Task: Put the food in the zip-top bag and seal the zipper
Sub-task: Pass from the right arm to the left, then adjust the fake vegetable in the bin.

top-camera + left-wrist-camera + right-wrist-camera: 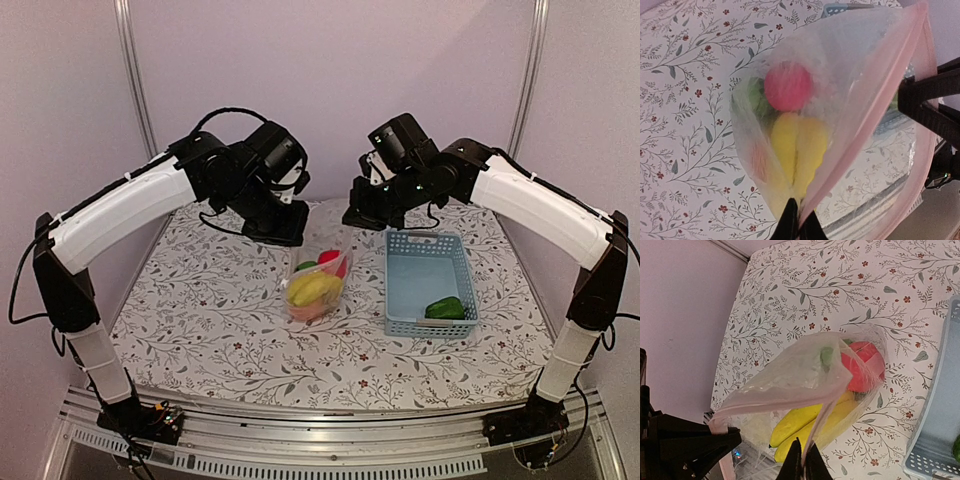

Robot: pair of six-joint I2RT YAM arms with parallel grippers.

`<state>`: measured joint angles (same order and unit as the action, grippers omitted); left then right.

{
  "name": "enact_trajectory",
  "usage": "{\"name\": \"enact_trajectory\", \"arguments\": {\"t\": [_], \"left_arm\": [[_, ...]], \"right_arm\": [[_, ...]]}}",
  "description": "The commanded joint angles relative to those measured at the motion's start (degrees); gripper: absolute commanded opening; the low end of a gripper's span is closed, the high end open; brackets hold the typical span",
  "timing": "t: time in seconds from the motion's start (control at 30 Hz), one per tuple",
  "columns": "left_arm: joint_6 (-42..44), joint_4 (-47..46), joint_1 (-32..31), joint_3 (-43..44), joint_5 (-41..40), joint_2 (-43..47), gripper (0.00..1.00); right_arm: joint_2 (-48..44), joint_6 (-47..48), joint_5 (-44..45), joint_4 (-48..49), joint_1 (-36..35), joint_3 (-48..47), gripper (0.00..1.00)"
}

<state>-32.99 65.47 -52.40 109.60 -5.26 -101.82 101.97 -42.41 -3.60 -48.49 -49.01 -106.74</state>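
The clear zip-top bag [318, 282] hangs between my two grippers above the table's middle. Inside are yellow bananas [797, 150], a red piece [788, 86] and a green piece [754, 95]; the bananas [805, 422] and red piece [862, 365] also show in the right wrist view. My left gripper [801, 207] is shut on the bag's pink zipper strip [875, 115]. My right gripper [804, 442] is shut on the bag's mouth edge at the other side. The mouth gapes open between them. A green toy pepper [445, 308] lies in the blue basket.
The light-blue mesh basket [430, 250] stands right of the bag, close to my right arm; its edge shows in the right wrist view [940, 415]. The floral tablecloth [200, 310] covers the table. A purple wall stands behind.
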Motion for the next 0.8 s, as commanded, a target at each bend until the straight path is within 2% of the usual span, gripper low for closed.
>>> {"name": "enact_trajectory", "arguments": {"t": [0.0, 0.2, 0.33, 0.4, 0.6, 0.77], "left_arm": [[1.9, -3.5, -0.4, 0.5, 0.6, -0.5, 0.01], [2.6, -4.5, 0.5, 0.5, 1.0, -1.0, 0.00], [3.0, -4.8, 0.8, 0.0, 1.3, -1.0, 0.00], [2.9, -5.3, 1.0, -0.4, 1.4, -0.8, 0.00], [2.7, -6.8, 1.6, -2.2, 2.6, 0.2, 0.00], [3.1, -6.8, 2.1, -2.1, 2.9, 0.4, 0.00]], "right_arm": [[-1.3, 0.3, -0.7, -2.0, 0.0, -0.5, 0.14], [-5.9, 1.2, 1.2, -9.2, 1.3, -0.7, 0.40], [-11.1, 1.5, 2.2, -13.1, 2.1, 3.9, 0.55], [-14.3, 2.0, 3.2, -14.3, 3.1, 9.0, 0.57], [-21.4, 5.0, 3.3, -14.1, 8.2, 25.0, 0.55], [-21.3, 10.9, 10.8, -14.6, 10.8, 34.2, 0.50]]}}
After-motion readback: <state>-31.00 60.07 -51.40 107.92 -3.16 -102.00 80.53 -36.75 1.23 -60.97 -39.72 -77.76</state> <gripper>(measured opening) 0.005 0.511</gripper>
